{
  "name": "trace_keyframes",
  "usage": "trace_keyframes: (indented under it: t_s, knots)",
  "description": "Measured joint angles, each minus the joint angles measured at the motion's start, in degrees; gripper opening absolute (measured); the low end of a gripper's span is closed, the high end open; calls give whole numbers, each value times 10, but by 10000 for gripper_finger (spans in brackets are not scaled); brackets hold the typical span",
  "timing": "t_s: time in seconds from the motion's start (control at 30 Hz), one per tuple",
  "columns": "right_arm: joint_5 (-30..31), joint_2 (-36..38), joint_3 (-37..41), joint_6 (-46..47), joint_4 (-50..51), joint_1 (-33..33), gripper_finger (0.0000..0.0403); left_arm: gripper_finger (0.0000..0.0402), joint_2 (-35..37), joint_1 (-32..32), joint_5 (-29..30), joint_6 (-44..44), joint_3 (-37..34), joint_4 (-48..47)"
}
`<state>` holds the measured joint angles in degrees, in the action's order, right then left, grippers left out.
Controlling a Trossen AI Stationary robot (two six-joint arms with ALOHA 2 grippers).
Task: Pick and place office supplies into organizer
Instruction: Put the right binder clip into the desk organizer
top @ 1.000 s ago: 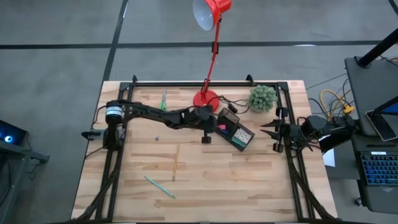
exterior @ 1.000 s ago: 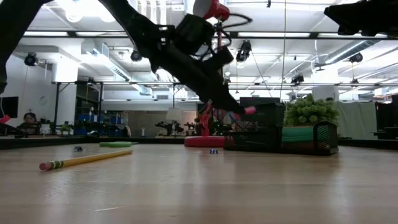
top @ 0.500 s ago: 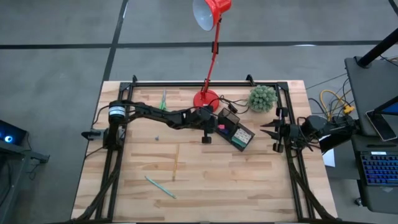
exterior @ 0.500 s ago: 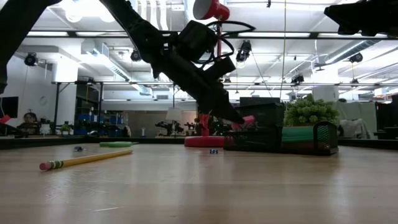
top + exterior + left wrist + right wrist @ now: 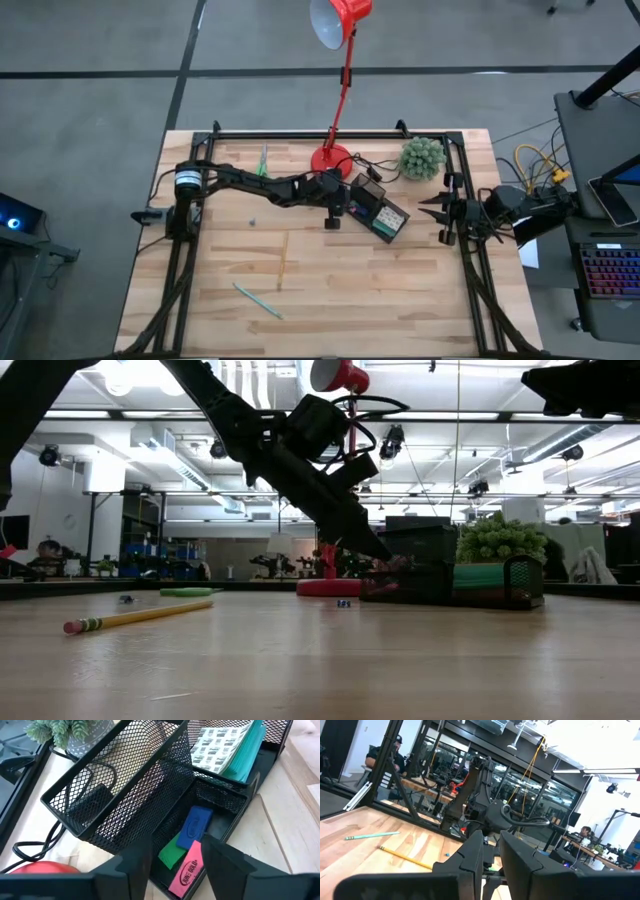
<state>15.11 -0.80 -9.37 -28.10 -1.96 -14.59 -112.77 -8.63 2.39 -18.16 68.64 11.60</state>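
left claw: the left claw hangs over the low front compartment of the organizer; its fingers stand apart and hold nothing.
pink eraser: the pink eraser lies in that compartment, seen between the fingers, touching neither.
same compartment: a blue eraser and a green piece lie just beside the pink one.
organizer: black mesh tray, near the bench's far edge, between the red lamp base and the green plant; a pale patterned block with a teal pad beside it fills another compartment.
right claw: the right claw waits at the bench's right edge, well apart from the organizer; its fingers look nearly together with nothing between them, though whether fully closed i cannot tell.
loose supplies: yellow pencil and teal pen lie on the bench nearer the front; green-handled scissors near the far edge.
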Motion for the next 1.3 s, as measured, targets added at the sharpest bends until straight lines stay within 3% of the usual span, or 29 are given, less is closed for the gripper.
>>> trace_keyframes:
  t_s: [0.4,0.67,0.87,0.97,1.07,1.17,1.3]
  knots:
    - [0,0,0,-3,0,0,56,169,23,27,-3,100,0,-34]
    - [0,0,0,-4,0,0,56,169,23,33,-20,366,6,-116]
    - [0,0,0,-2,0,0,56,169,23,45,-109,486,21,-168]
    - [0,0,0,-1,0,0,56,169,25,55,-113,544,44,-227]
    - [0,0,0,-3,-1,0,56,169,26,66,-79,553,73,-306]
    - [0,0,0,-3,-1,0,56,169,26,73,5,557,105,-398]
    - [0,0,0,-4,-1,0,56,169,26,74,72,591,122,-425]
